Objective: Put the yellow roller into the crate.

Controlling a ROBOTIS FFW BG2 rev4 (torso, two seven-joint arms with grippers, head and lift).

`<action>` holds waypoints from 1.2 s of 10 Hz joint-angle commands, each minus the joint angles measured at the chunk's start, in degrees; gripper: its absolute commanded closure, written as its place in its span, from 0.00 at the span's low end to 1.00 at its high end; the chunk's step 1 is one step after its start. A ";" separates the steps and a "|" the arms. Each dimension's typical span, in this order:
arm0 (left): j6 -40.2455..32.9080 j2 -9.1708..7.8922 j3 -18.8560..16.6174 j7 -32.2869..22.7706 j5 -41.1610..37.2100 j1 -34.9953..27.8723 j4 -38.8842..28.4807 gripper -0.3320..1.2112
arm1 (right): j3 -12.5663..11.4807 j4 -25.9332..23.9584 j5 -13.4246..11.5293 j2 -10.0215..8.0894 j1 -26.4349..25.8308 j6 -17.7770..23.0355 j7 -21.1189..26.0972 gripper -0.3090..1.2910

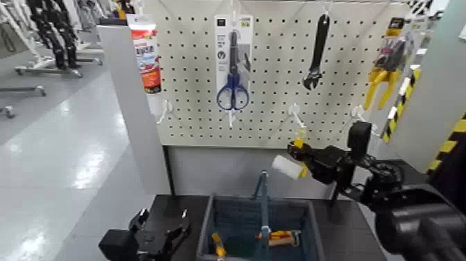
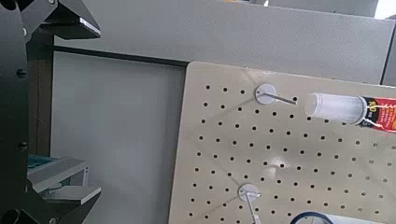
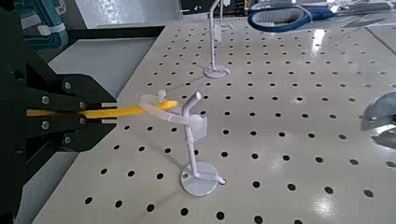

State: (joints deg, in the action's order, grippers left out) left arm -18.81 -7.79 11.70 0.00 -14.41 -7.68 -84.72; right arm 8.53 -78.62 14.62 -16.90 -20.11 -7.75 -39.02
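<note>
I'm facing one pegboard [image 1: 270, 76] over one dark tabletop [image 1: 347, 222], grey floor [image 1: 55, 153] beyond; right end effector [image 1: 299, 147] is shut on one yellow roller [image 1: 286, 166]; left end effector [image 1: 165, 229] is standing open, one crate [image 1: 261, 229] probably holding two tools.

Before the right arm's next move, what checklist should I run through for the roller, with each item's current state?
1. Right gripper shut on the yellow roller's handle: ok.
2. Roller's hanging loop free of the hook: cannot tell; they overlap in view.
3. Roller in the crate: not ok, held above crate height near the pegboard.
4. Path clear of the crate's upright handle: cannot tell.
5. Left gripper empty, outside the crate: ok.
</note>
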 commanded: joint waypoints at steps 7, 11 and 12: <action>0.00 0.05 -0.18 0.00 0.00 -0.23 0.00 0.30 | -7.30 -18.94 0.93 2.22 11.06 -7.98 1.49 0.97; 0.00 0.14 -0.18 0.00 0.00 -0.23 -0.18 0.30 | -11.00 -24.30 0.93 5.39 17.30 -11.85 2.02 0.97; 0.00 0.05 -0.10 0.00 0.00 -0.23 -0.18 0.30 | -11.26 -24.22 1.90 5.83 18.35 -12.47 2.19 0.97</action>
State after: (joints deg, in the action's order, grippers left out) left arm -18.81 -7.72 11.52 0.00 -14.41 -7.91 -84.90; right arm -2.55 -102.80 16.02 -11.36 -2.39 -19.88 -36.87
